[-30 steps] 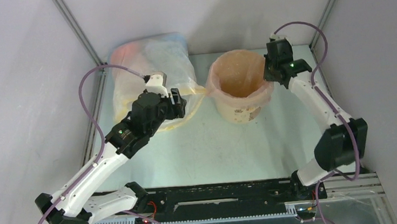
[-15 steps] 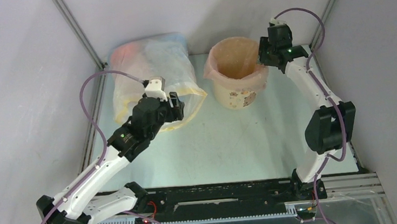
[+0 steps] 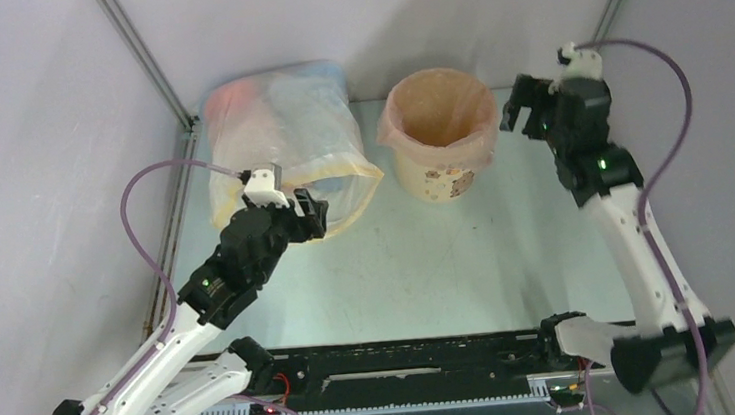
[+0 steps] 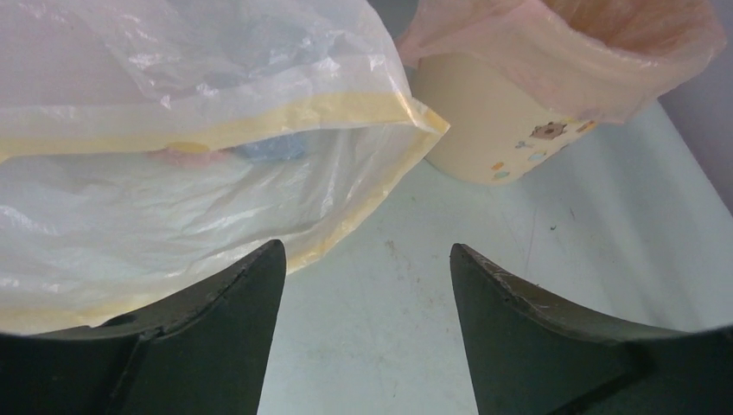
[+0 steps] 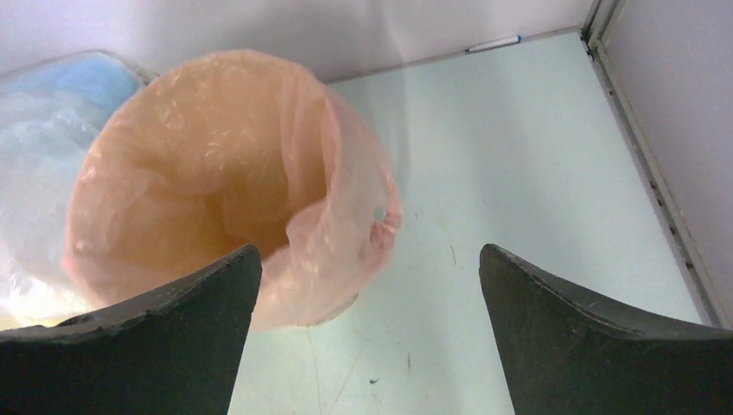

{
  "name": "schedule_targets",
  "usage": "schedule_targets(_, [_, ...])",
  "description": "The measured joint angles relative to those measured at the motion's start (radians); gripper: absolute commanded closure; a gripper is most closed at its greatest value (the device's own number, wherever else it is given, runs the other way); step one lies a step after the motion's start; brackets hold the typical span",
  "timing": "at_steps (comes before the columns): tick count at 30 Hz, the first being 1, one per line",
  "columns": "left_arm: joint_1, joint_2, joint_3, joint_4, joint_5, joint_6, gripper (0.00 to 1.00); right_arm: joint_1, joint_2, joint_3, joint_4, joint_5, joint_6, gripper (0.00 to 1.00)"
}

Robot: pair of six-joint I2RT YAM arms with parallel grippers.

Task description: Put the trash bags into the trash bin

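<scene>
Your left hand [image 4: 363,259] was spread and empty above the worktop [image 4: 415,346], with the yellow-hemmed clear sack [image 4: 173,199] just ahead on its left and the trash bin [image 4: 484,130] farther ahead on its right. Your right hand [image 5: 370,255] was spread wide, holding nothing; ahead on its left, the pink trash bag [image 5: 199,173] lined the bin, folded over its rim.

The right fingers [image 5: 156,346] have opened and left the trash bags [image 5: 346,233] rim, shifting right; the left fingers [image 4: 199,346] retreat toward lower left.
</scene>
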Motion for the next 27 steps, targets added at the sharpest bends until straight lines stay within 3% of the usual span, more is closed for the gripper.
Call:
schedule_targets(3, [0.000, -0.018, -0.031, 0.002, 0.003, -0.002, 0.01, 0.000, -0.157, -0.177, 0.069, -0.005, 0.000, 0.00])
schedule_targets(4, [0.000, -0.024, -0.043, 0.003, 0.003, -0.005, 0.00, 0.000, -0.210, -0.243, 0.091, -0.007, 0.000, 0.00])
schedule_targets(10, [0.001, -0.076, -0.134, 0.027, -0.069, -0.029, 0.00, 0.000, -0.381, -0.564, 0.197, 0.010, 0.008, 0.00])
schedule_targets(17, [0.018, -0.163, -0.345, 0.182, -0.168, 0.020, 0.00, 0.000, -0.490, -0.921, 0.390, 0.101, 0.007, 0.01])
schedule_targets(21, [0.054, -0.192, -0.449, 0.297, -0.184, 0.041, 0.00, -0.002, -0.518, -1.034, 0.545, 0.105, -0.023, 0.00])
schedule_targets(27, [0.098, -0.169, -0.520, 0.427, -0.236, 0.086, 0.00, -0.002, -0.497, -1.159, 0.780, -0.007, -0.150, 0.00])
